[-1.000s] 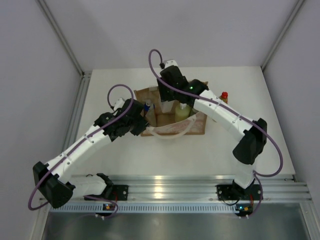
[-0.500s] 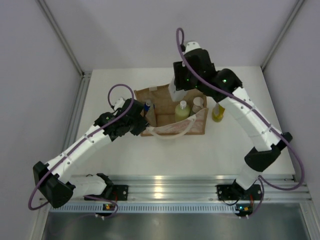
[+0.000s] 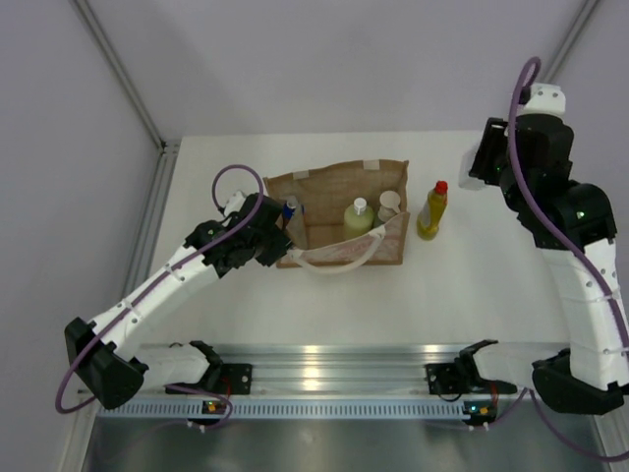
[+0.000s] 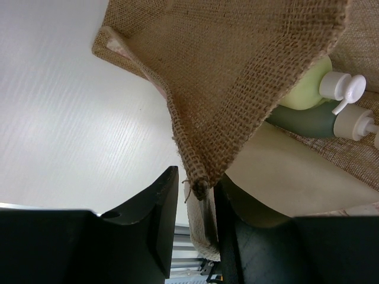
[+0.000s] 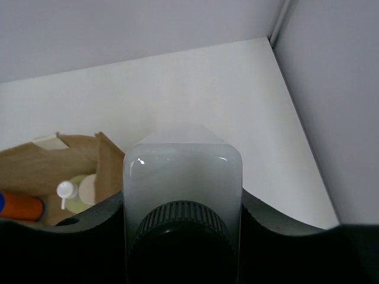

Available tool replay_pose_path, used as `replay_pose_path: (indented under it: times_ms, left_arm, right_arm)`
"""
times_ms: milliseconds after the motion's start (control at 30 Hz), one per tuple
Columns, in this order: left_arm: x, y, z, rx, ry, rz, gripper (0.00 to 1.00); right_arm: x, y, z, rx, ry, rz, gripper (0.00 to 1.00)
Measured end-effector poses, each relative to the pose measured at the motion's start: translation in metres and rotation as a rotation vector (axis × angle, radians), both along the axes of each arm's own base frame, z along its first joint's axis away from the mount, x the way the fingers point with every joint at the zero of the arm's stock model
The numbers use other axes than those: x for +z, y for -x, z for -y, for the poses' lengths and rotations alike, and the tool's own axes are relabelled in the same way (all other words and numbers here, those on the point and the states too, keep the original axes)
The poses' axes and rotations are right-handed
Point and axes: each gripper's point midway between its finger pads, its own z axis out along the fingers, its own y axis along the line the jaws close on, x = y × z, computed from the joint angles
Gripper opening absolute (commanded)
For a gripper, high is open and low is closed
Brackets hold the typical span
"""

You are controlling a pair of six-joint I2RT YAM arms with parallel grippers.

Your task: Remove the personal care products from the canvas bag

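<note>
Item: tall white bottle (image 5: 182, 168), clamped in your right gripper (image 5: 182, 204), high above the desk (image 3: 295, 305), far right; a loose hold drops it. Your left gripper (image 4: 195, 190) pinches the canvas bag (image 4: 237, 77) rim; letting go collapses it onto the bottles (image 3: 358, 218) inside.

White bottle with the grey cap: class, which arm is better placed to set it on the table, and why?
Right. The right end effector grips the white bottle, raised outside the canvas bag above the table. The left end effector is clamped on the bag's edge.
</note>
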Motion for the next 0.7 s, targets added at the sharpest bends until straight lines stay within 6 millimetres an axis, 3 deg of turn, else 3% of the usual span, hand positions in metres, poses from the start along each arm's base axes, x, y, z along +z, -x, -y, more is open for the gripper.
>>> replay_pose_path:
  times_ms: [100, 367, 500, 700]
  left_arm:
    - [0.0, 0.0, 0.0, -0.007, -0.005, 0.002, 0.35]
    - [0.0, 0.001, 0.001, -0.02, -0.005, -0.001, 0.35]
    - [0.003, 0.002, 0.002, -0.028, 0.002, -0.002, 0.35]
    - [0.009, 0.001, 0.004, -0.038, 0.01, 0.008, 0.35]
  right_arm:
    - [-0.041, 0.001, 0.012, -0.036, 0.033, -0.088, 0.0]
    - [-0.206, -0.008, 0.077, -0.19, 0.048, -0.434, 0.0]
    - [-0.254, -0.019, 0.086, -0.16, -0.012, -0.492, 0.0]
    - [-0.294, -0.059, 0.087, -0.064, -0.037, -0.482, 0.0]
